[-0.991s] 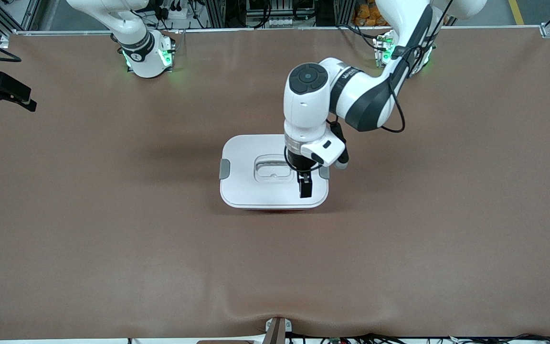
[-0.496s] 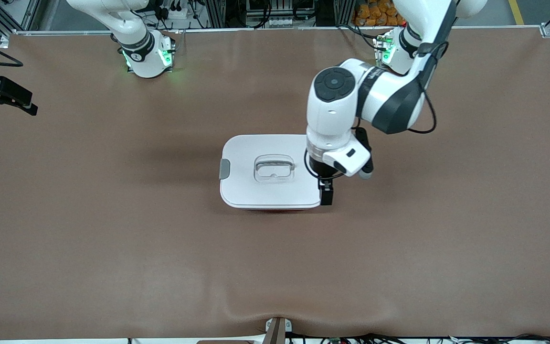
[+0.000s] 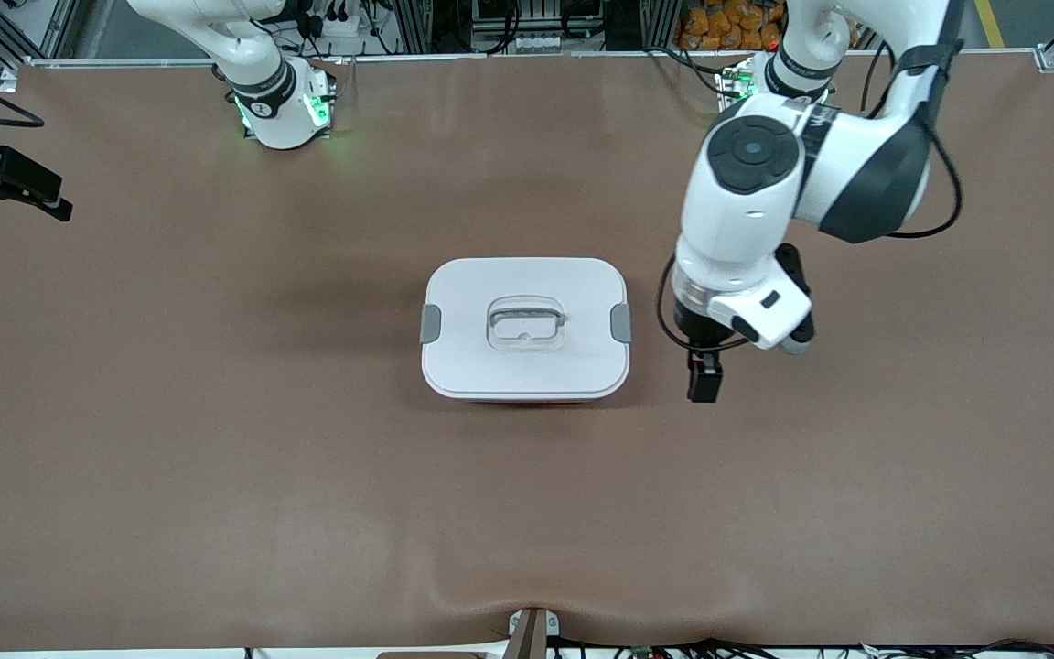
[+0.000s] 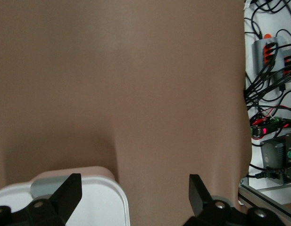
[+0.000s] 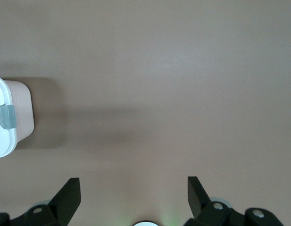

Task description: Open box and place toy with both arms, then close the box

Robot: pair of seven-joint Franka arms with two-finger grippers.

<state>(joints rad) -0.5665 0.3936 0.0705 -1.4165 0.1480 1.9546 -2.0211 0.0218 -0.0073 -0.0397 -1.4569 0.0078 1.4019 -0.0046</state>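
Note:
The box [image 3: 525, 328] stands at the middle of the table with its white lid on and both grey side clips [image 3: 620, 322] against its sides. My left gripper [image 3: 704, 375] hangs open and empty over bare table just beside the box, toward the left arm's end. In the left wrist view a corner of the box [image 4: 91, 202] lies under one finger of the left gripper [image 4: 135, 188]. My right gripper [image 5: 133, 188] is open and empty high over bare table, with the box [image 5: 8, 122] far off to one side. The toy is out of view.
The brown mat [image 3: 216, 439] covers the whole table. The two arm bases [image 3: 285, 110] stand along the edge farthest from the front camera. My black right gripper juts in at the right arm's end. Cables and electronics [image 4: 272, 94] lie past the table's edge.
My left arm has swung from over the box's lid toward its own end of the table, and the whole lid now shows. The box has not moved.

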